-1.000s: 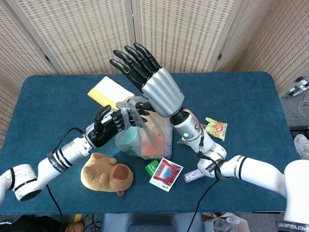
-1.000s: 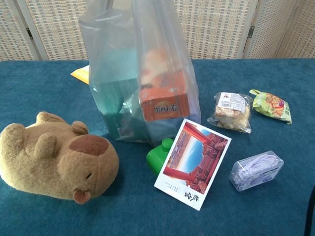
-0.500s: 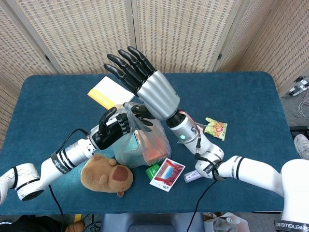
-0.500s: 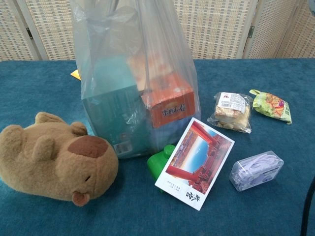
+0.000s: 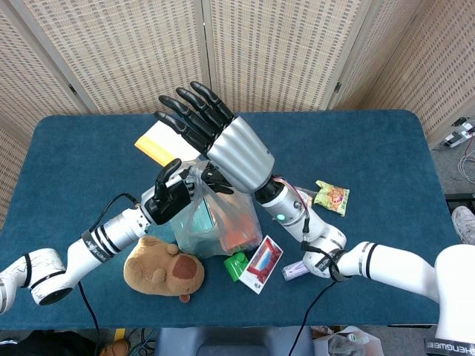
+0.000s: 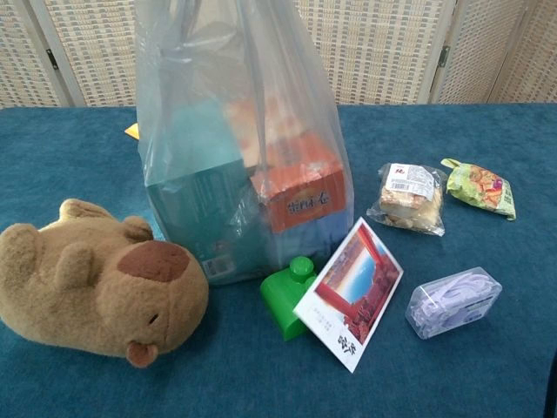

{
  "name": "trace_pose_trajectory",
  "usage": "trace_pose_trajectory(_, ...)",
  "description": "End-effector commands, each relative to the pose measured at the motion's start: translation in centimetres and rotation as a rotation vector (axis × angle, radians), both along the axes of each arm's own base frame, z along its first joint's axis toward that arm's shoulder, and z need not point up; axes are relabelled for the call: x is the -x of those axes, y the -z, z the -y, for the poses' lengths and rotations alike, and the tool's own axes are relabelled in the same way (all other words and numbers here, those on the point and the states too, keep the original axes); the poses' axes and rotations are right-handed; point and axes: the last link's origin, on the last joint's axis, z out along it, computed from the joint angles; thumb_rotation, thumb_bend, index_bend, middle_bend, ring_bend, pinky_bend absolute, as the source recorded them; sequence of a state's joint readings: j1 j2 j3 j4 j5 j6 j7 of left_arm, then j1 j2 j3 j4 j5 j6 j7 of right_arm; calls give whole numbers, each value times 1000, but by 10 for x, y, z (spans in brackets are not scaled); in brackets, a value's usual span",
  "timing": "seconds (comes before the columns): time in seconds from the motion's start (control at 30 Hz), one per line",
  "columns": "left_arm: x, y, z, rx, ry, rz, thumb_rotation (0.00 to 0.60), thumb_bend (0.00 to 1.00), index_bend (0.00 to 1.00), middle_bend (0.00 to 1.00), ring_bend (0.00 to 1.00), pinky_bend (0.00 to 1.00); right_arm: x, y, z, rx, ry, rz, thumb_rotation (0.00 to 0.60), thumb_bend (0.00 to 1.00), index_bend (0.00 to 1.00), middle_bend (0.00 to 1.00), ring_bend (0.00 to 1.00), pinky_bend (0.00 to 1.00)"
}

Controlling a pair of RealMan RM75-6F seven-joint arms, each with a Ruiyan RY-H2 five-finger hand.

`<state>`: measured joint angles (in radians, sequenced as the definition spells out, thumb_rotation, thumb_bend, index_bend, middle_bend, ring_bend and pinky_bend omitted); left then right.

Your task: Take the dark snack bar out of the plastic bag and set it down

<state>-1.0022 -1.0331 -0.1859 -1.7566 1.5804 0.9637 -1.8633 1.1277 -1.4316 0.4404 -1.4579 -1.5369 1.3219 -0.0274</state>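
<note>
A clear plastic bag (image 6: 244,131) stands upright in the middle of the table, also seen from above (image 5: 226,222). Through it show a teal box (image 6: 196,209) and an orange box (image 6: 305,187). I see no dark snack bar in either view; it may be hidden inside the bag. My left hand (image 5: 172,194) grips the bag's top at its left side. My right hand (image 5: 215,141) hovers over the bag's mouth with fingers spread wide, and its thumb lies against the bag's top edge. Neither hand shows in the chest view.
A capybara plush (image 6: 96,287) lies left of the bag. A green block (image 6: 287,296) and a tilted postcard (image 6: 352,292) lean in front of it. To the right lie a snack packet (image 6: 409,196), a green packet (image 6: 479,187) and a purple case (image 6: 452,300). A yellow packet (image 5: 159,141) lies behind.
My right hand has shifted slightly left and nearer, and the bag stands upright and taller. The bag pushed the green block forward, and the postcard has tipped up on its edge.
</note>
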Motion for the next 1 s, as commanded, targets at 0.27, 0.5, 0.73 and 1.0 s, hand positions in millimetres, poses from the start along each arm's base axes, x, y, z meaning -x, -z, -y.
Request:
trace_pose_trajectory(0.27, -2, -1, -3, -25, -26, -1, 17, 222, 113, 180, 185, 139, 1, -3, -8, 30, 8, -44, 600, 0, 0, 37, 0, 43)
trace_pose_trajectory(0.5, -2, -3, -5, -47, -57, 7, 16, 221, 105, 180, 185, 139, 11, -11, -18, 81, 40, -124, 600, 0, 0, 34, 0, 36)
trace_pose_trajectory(0.73, -5, -3, -3, -44, -71, 16, 21, 221, 89, 184, 186, 139, 21, -16, -31, 111, 57, -196, 600, 0, 0, 25, 0, 31)
trace_pose_trajectory(1.0, -6, -5, -2, -38, -84, 32, 44, 221, 90, 248, 259, 172, 36, -23, -41, 133, 72, -237, 600, 0, 0, 24, 0, 30)
